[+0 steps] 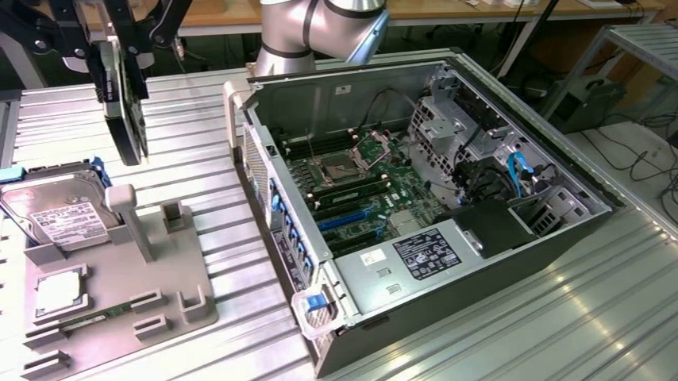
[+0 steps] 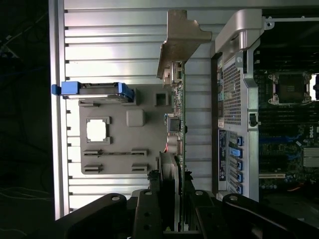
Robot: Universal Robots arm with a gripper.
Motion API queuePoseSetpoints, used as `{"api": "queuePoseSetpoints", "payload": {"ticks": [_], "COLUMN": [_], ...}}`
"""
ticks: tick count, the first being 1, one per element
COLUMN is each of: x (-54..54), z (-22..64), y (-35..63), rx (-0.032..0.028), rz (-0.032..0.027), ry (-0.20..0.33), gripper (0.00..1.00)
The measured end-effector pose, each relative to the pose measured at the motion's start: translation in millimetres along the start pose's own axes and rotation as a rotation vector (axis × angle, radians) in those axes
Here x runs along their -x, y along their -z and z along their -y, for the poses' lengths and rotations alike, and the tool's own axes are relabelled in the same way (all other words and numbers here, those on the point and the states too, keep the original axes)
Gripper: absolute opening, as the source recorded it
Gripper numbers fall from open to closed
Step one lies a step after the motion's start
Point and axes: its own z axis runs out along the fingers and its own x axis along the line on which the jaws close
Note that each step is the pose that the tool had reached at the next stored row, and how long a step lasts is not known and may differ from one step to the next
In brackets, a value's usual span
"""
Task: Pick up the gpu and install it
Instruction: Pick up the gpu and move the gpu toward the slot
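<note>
1. Holding the gpu [image 1: 125, 119] by its top end, the hand [image 1: 111, 44] sits in the upper left of the exterior view, closed on the card. The wrist view shows the hand [image 2: 172, 191] clamped across both faces of the gpu [image 2: 177, 124].
2. Position: the card hangs edge-down, clear of the table [image 1: 190, 111]. It is above the case-side edge of the grey parts tray [image 1: 159, 302] and apart from the open computer case [image 1: 445, 238].
3. Orientation: the silver end bracket [image 2: 182, 40] points away from the hand.
4. Handling (judgement): the card is probably light and stiff, yet fragile. Fan blades, exposed components and edge contacts should carry no load.
5. Hold (judgement): the end opposite the bracket, as gripped here, seems safest. A thin card may pivot between the pads if knocked.
</note>
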Motion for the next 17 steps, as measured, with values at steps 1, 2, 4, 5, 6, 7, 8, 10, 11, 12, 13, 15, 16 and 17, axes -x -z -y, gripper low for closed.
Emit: {"api": "queuePoseSetpoints", "payload": {"ticks": [1,2,4,5,6,7,8,10,11,12,13,15,16,17], "x": [0.0,0.0,0.0,0.0,0.0,0.1,0.4,2.2,3.0,3.9,5.6,8.6,10.0,11.8], "z": [0.0,0.0,0.0,0.0,0.0,0.0,0.0,0.0,0.0,0.0,-0.1,-0.1,-0.1,-0.2], "y": [-0.1,0.0,0.0,0.0,0.0,0.0,0.0,0.0,0.0,0.0,0.0,-0.1,-0.2,-0.2], "rx": [0.0002,0.0001,0.0001,0.0000,0.0001,-0.0002,-0.0005,-0.0006,-0.0006,-0.0006,-0.0006,-0.0006,-0.0006,-0.0006], "rz": [0.0001,0.0001,0.0000,0.0000,0.0000,0.0001,0.0001,0.0000,0.0000,0.0000,0.0000,0.0000,0.0000,0.0000], "ry": [0.000,0.000,0.000,0.000,0.000,0.000,0.000,0.000,0.000,0.000,0.000,0.000,0.000,0.000], "gripper": [0.27,0.27,0.27,0.27,0.27,0.27,0.27,0.27,0.27,0.27,0.27,0.27,0.27,0.27]}}
